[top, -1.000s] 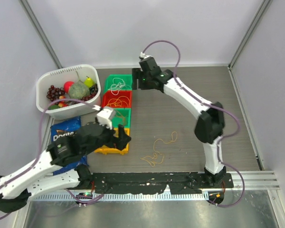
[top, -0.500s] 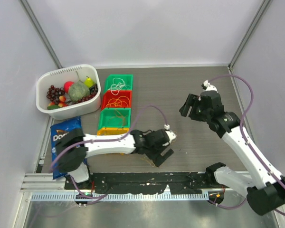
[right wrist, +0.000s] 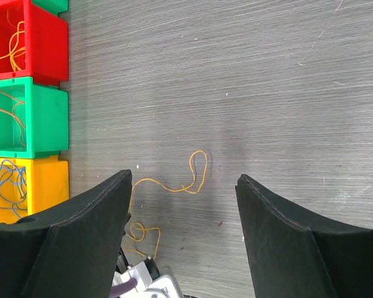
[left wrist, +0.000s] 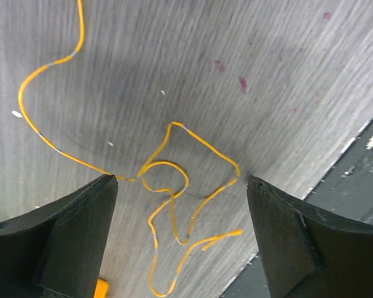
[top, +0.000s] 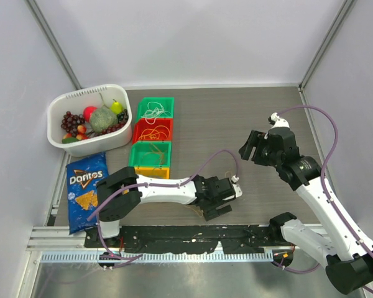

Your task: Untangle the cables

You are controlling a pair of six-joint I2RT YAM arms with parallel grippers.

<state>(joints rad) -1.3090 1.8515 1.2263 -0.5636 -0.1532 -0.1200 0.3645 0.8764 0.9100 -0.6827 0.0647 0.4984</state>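
A thin yellow cable lies in loose loops on the table. My left gripper hangs open right above it, a finger on each side, touching nothing. From above, that gripper covers most of the cable. My right gripper is open and empty, raised over the table's right half. In its own view the same cable shows between its jaws, far below. More cables rest in small bins: white in a green bin, orange in a red bin, blue in a yellow bin.
A white basket of toy fruit stands at the back left. A blue Doritos bag lies in front of it. Another green bin sits between the red and yellow ones. A black rail runs along the near edge.
My left arm has swung from beside the yellow bin to over the loose yellow cable. My right arm has pulled back from the bins to the table's right side.
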